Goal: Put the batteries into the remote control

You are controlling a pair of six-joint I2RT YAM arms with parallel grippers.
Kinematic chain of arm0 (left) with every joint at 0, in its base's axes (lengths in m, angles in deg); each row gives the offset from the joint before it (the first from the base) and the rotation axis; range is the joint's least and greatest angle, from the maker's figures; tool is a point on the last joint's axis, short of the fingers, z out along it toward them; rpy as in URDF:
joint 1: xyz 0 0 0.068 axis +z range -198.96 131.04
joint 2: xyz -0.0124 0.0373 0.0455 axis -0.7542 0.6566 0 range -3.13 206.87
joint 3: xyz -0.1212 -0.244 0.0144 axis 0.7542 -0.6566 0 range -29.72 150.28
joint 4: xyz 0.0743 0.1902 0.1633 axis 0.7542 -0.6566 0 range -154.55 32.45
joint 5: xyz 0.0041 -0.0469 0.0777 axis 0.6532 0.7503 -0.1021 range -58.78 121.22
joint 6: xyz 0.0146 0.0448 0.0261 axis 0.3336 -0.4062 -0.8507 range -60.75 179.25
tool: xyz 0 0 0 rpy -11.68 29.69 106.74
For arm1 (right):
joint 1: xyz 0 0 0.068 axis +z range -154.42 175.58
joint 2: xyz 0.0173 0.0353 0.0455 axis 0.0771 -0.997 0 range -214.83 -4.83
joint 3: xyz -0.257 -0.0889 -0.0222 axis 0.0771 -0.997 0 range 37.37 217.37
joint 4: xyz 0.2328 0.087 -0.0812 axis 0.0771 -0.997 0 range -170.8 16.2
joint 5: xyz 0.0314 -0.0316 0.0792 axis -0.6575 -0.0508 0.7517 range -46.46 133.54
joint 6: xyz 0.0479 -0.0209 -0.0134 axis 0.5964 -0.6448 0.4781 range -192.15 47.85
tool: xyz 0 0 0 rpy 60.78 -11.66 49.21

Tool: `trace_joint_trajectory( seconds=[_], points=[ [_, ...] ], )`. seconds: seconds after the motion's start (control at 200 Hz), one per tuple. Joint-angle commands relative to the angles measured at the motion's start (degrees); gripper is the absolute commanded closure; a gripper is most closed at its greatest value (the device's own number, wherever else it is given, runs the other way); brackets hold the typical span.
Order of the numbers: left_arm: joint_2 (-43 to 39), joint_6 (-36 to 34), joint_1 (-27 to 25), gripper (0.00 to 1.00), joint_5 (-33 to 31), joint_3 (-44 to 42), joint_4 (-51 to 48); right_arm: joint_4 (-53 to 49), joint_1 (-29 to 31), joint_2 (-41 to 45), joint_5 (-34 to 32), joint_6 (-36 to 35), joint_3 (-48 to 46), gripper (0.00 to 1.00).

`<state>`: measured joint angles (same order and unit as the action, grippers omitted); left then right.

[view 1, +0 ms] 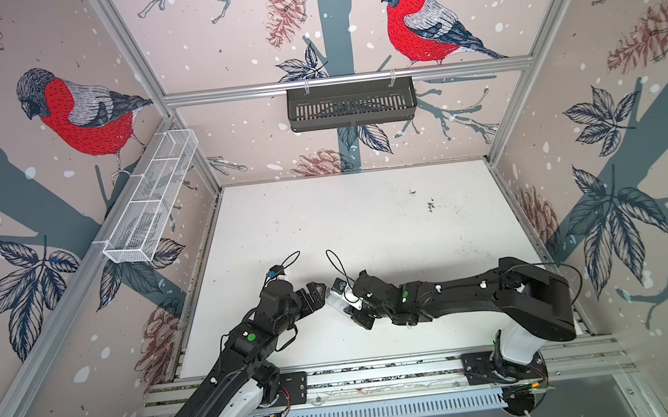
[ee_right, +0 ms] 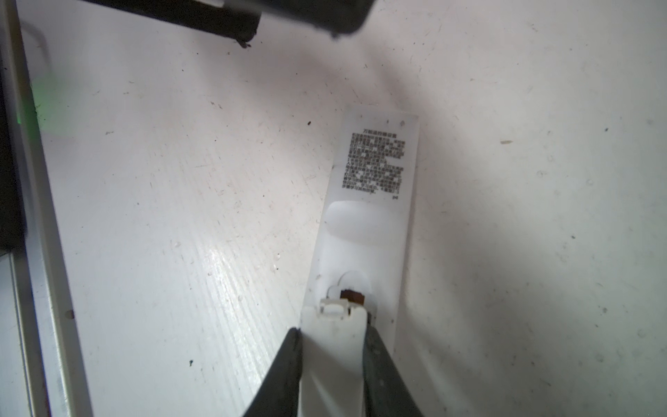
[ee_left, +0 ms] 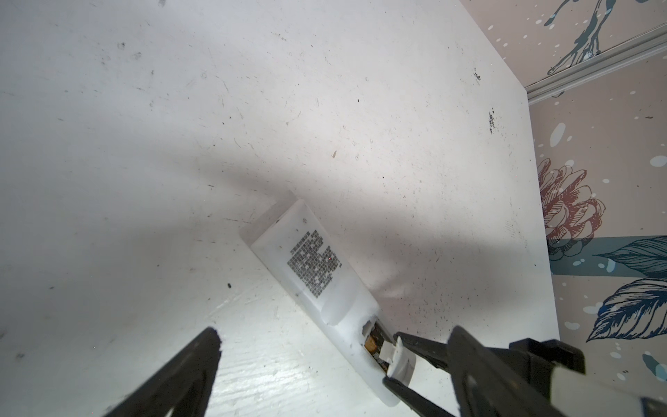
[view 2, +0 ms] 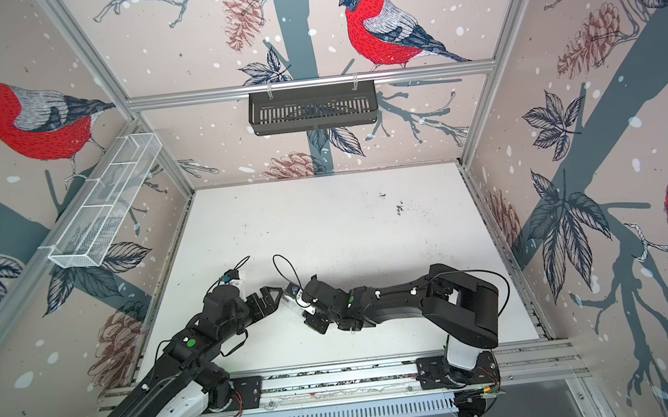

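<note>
While the left gripper (ee_left: 335, 334) hovers released, the right gripper (ee_right: 332, 328) clamps a cover (ee_right: 330, 361)

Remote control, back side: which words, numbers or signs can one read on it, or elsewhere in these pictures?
On the remote control, printed block: a heading and several lines of tiny dense characters, too blurred to read.
Under it, small mark: unreadable.
On the battery cover: no text visible.
Elsewhere: none.

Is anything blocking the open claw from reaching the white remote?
Nothing visible does: only table shows between the left gripper and the remote control. The right gripper pinches a white cover at the remote's end.
</note>
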<state>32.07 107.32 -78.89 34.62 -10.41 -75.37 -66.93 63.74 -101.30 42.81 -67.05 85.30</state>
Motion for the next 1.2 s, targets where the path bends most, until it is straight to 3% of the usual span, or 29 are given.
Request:
trace_joint_trajectory(
  seconds=[0.0,0.165,0.435,0.595,0.785,0.936,1.196],
  points=[
    [-0.17,-0.26,0.19,0.02,0.22,0.0,0.86,-1.03,0.14,-0.44,0.05,-0.36,-0.1,0.69],
    [0.02,-0.26,0.29,0.02,0.29,0.01,1.05,-2.12,0.09,-1.5,-1.01,0.5,0.81,0.68],
    [0.72,-0.66,0.38,0.02,0.47,-0.06,1.74,-2.17,0.21,-0.8,-1.55,1.49,0.49,0.6],
    [0.75,-0.7,0.4,0.02,0.55,-0.08,1.88,-3.61,0.22,0.38,-1.99,1.64,0.92,0.5],
    [0.83,-0.87,0.69,0.03,0.31,0.29,1.99,-4.5,0.13,3.3,-0.96,1.92,0.8,0.48],
    [1.17,-1.18,0.85,0.02,0.42,0.64,2.3,-4.59,-0.37,3.52,0.35,2.5,0.99,0.67],
    [1.43,-1.66,1.02,0.02,0.99,0.77,2.58,-5.15,-0.57,-0.13,0.3,3.24,0.81,0.8]
  ],
)
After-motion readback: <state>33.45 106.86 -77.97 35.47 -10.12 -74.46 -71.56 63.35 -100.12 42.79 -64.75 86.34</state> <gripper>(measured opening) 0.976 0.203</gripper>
